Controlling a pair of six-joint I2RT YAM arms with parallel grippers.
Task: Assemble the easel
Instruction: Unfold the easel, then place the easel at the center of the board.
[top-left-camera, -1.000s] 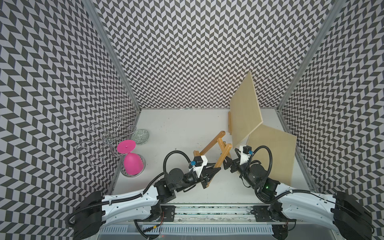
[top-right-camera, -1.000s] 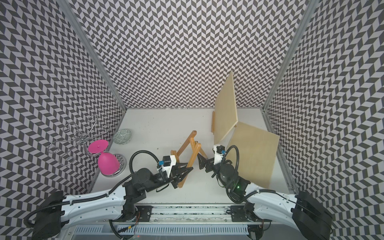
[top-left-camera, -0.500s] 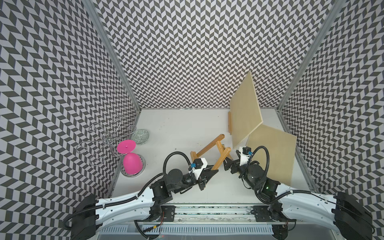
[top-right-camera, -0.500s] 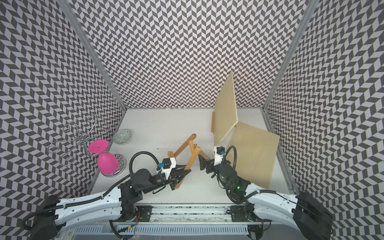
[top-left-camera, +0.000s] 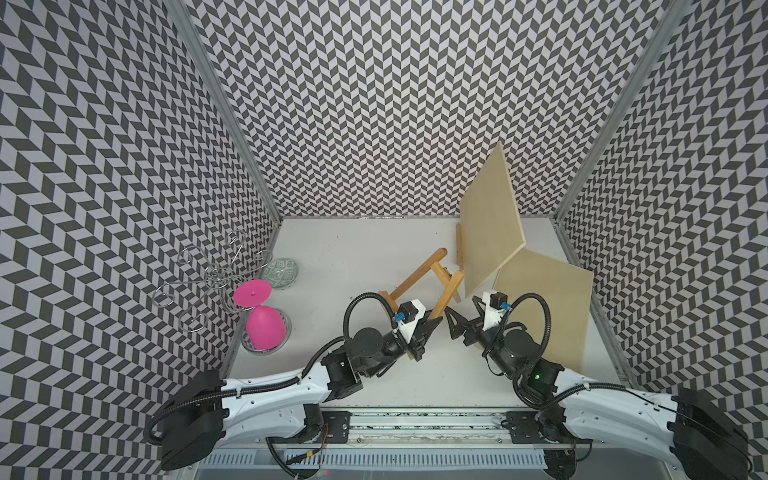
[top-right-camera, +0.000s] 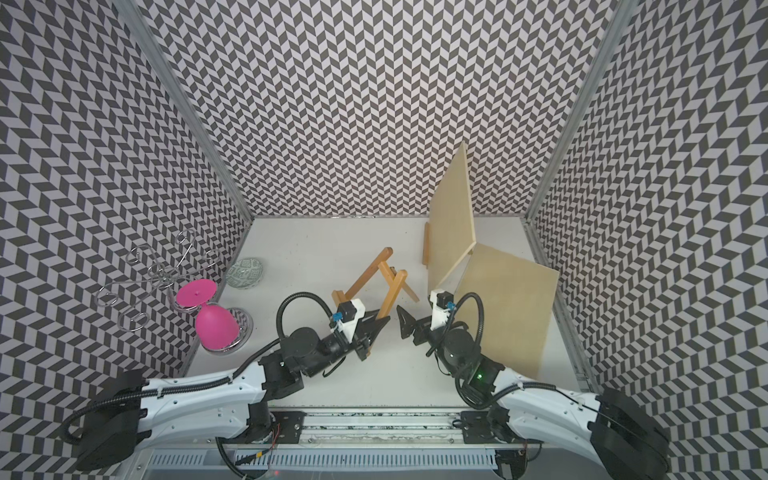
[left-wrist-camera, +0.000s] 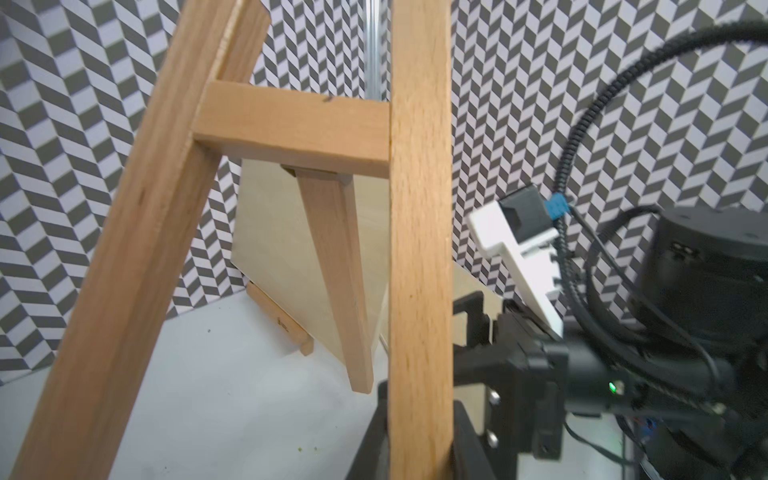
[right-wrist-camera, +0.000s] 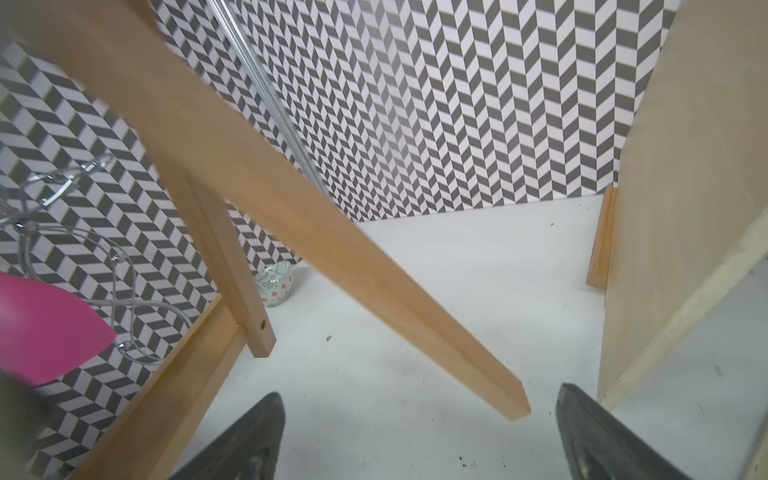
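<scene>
Between the fingers of the left gripper (top-left-camera: 428, 332) sits one front leg of the easel (top-left-camera: 444, 286); jaws clamped on that leg around its middle; the left wrist view confirms this, the leg running straight up from the dark fingers (left-wrist-camera: 372, 440). Ahead of this gripper the easel frame rises tilted; the crossbar (left-wrist-camera: 291, 129) joins the gripped leg to the second front leg; the rear leg (left-wrist-camera: 338, 286) hangs from under the crossbar; whether the gripped leg's foot touches the table (top-left-camera: 353, 249) we cannot tell.

Just across from the left gripper, tip facing tip, we note the right gripper (right-wrist-camera: 419, 432); jaws spread wide, nothing between them; the free end of one easel slat (right-wrist-camera: 457, 361) lies just ahead of the open fingertips (right-wrist-camera: 582, 419), near but apart from them.

Beyond the right gripper stands an upright wood panel (top-left-camera: 490, 232); a short wood strip (top-left-camera: 459, 245) lies on the table at its base. Behind the right gripper, on its outer side, a second wood panel (top-left-camera: 548, 307) sits tilted; what it rests against we cannot tell.

Well apart from the left gripper, on its outer side: a pink goblet (top-left-camera: 266, 328) in a clear dish; a wire stand (top-left-camera: 208, 274); a small patterned bowl (top-left-camera: 281, 273).
</scene>
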